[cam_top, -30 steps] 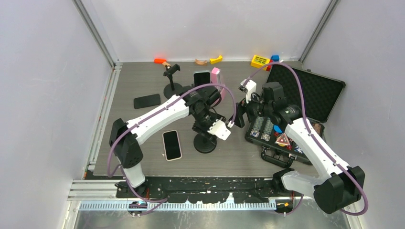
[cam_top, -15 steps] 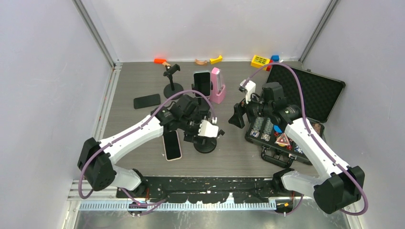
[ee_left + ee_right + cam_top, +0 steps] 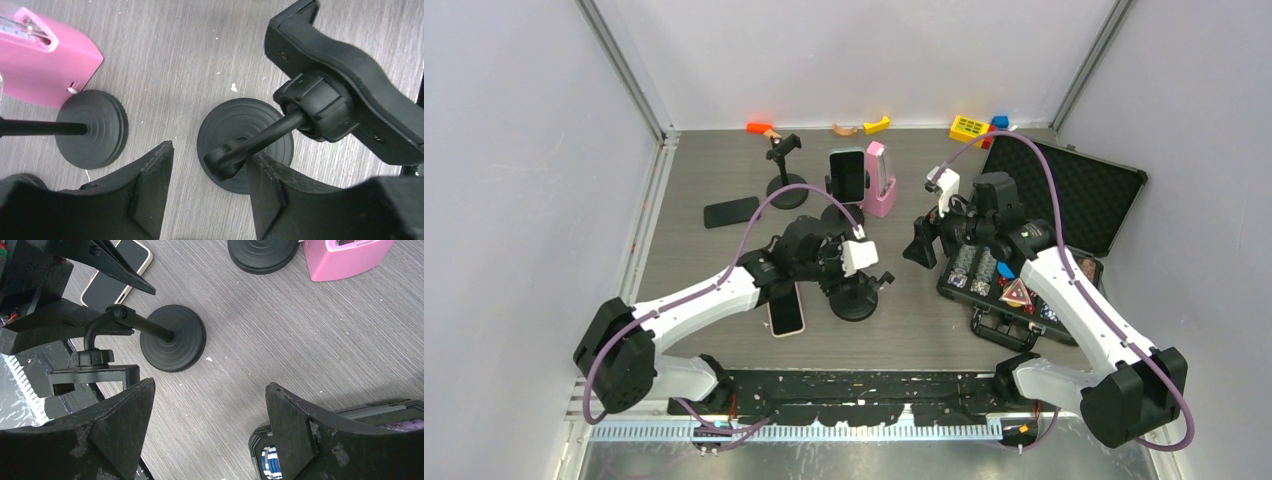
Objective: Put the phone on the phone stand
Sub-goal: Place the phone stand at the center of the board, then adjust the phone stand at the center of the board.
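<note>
A: On the desk [image 3: 724, 170], where's the phone [image 3: 787, 316]?
B: Flat, just left of the phone stand [image 3: 855, 298]. Left tool [image 3: 210, 155] gapes around its stem; right tool [image 3: 210, 390] hangs open, empty.

Phone stand [image 3: 260, 138] stem blocks the gap inside the left claw [image 3: 210, 150].

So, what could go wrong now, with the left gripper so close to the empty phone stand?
1. The left gripper has open jaws around the stem of the phone stand; one finger is very near the stem and could tip the stand.
2. The phone lies flat beside the stand's base, partly hidden by the left arm, so the arm might push it away.
</note>
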Motion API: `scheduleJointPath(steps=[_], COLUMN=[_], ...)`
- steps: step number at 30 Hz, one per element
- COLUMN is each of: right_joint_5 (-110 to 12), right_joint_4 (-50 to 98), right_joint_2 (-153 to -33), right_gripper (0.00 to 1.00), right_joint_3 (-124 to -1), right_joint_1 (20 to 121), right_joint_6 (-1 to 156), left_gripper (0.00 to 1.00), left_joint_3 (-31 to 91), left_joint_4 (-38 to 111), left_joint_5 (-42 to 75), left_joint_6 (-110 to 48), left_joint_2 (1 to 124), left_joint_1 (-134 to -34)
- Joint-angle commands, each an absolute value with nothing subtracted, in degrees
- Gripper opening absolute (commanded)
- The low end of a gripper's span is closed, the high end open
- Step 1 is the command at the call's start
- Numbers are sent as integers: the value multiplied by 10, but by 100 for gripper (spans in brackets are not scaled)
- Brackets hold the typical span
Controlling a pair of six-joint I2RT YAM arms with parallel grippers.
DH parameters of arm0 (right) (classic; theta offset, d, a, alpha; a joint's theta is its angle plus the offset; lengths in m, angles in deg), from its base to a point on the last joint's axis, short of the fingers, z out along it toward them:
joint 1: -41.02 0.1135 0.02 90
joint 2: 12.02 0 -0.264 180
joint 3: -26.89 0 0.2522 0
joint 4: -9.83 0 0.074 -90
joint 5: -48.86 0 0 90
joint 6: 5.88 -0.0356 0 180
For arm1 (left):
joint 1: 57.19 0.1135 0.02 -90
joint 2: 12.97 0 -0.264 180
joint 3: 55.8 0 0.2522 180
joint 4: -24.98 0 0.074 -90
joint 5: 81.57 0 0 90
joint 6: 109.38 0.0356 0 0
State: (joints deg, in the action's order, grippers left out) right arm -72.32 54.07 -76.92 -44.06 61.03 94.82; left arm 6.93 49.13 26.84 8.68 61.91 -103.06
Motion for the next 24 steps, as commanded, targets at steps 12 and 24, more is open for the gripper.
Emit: scheduleJointPath(steps=[12,24], right_joint_5=[-722,-724], right_joint_4=[533,537], right_joint_2=[-777,-782], right_gripper=[86,86], right_joint_3=[-442,-442], right_joint_1=[607,607], right_joint_6=[962,969], left_gripper=[16,12], left_joint_3=[66,190], left_joint_4=[424,547], left_joint_5=[397,552], left_joint_6=[143,247], left_joint_2=[620,718], left_joint_1=[-1007,-942])
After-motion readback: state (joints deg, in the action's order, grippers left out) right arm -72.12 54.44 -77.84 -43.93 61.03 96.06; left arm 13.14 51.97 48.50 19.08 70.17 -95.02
